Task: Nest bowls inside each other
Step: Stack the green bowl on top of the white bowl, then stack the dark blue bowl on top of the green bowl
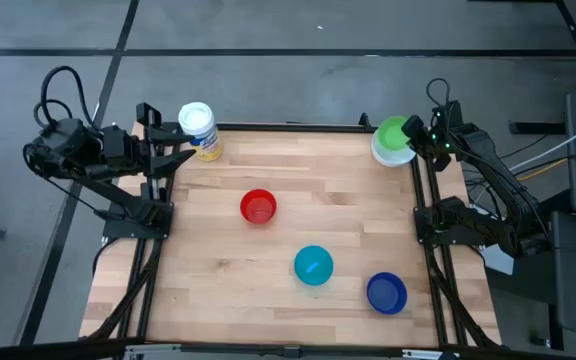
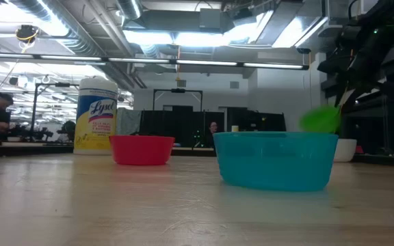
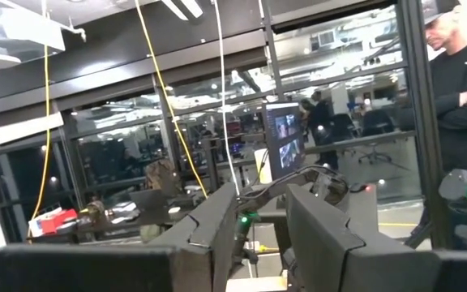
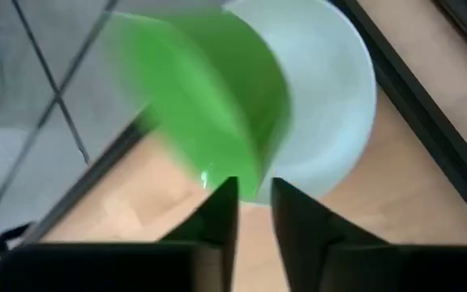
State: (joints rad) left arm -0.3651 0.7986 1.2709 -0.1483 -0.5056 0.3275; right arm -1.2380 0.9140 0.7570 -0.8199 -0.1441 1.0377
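A green bowl (image 4: 201, 89) hangs tilted and blurred over a white bowl (image 4: 323, 97), which stands at the table's far right corner. My right gripper (image 4: 254, 195) is just behind the green bowl's rim, slanting down, with its fingers a little apart. The low view shows the green bowl (image 2: 320, 119) above the white bowl (image 2: 347, 150). A red bowl (image 1: 258, 206), a teal bowl (image 1: 313, 265) and a dark blue bowl (image 1: 386, 292) stand apart on the table, each on its base. My left gripper (image 3: 262, 219) is open at the far left corner and points out into the room. My right gripper has its fingertips (image 4: 225, 191) right at the green bowl's near rim (image 4: 217, 174). The blur keeps me from telling whether they touch it. The fingers come slanting down from the table's right side, and the bowl is tilted over the white bowl.
A white-capped jar with a yellow label (image 1: 198, 128) stands at the far left corner, beside my left arm. Black frame rails run along the table's left and right edges (image 1: 423, 230). People show in the room beyond the table.
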